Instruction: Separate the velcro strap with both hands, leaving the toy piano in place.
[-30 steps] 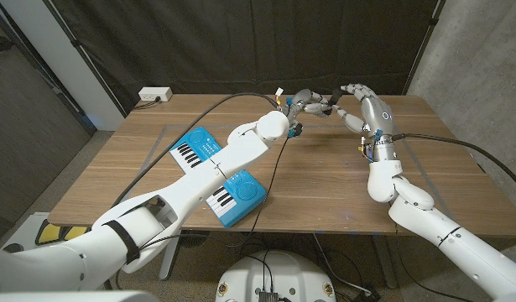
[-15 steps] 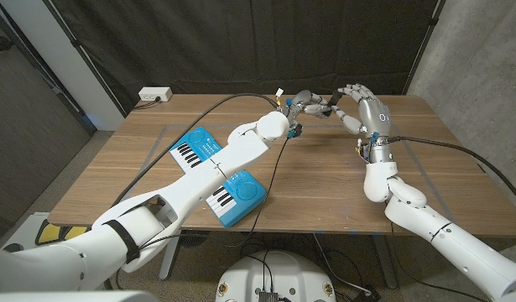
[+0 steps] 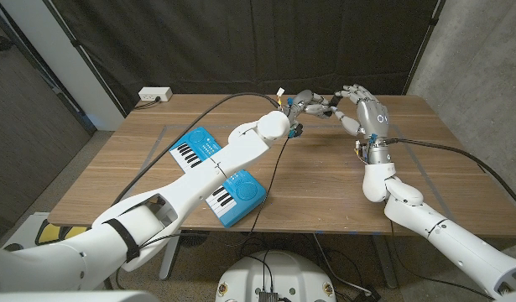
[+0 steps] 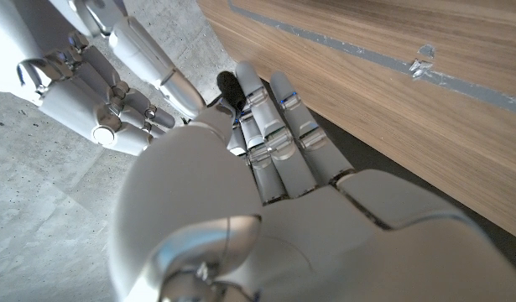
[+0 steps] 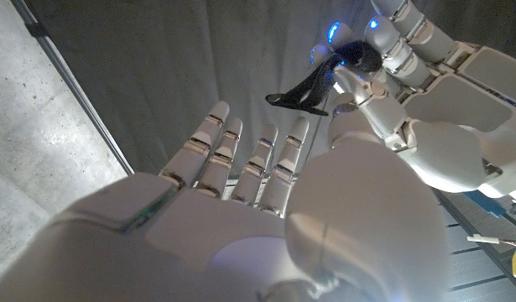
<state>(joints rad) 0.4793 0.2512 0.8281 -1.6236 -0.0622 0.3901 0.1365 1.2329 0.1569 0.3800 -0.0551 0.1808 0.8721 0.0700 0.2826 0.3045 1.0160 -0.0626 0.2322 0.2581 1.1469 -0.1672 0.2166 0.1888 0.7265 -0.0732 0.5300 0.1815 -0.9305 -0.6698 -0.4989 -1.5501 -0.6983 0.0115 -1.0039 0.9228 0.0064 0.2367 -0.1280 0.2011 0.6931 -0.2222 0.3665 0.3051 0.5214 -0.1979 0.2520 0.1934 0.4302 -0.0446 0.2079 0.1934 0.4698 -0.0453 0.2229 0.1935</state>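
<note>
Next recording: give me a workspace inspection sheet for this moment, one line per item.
Surface: wooden table, bare wood over most of it.
Job's things: velcro strap, black, between the two hands above the table's far edge; toy piano, blue, lying on the table under the left arm.
Clutter: nothing seen.
Hands: left hand pinches the strap; right hand meets it at the strap, most fingers spread; its grip cannot be told.
Cables: black cables run along both arms and across the table.
Surroundings: white power strip at the far left corner; black curtain behind.
</note>
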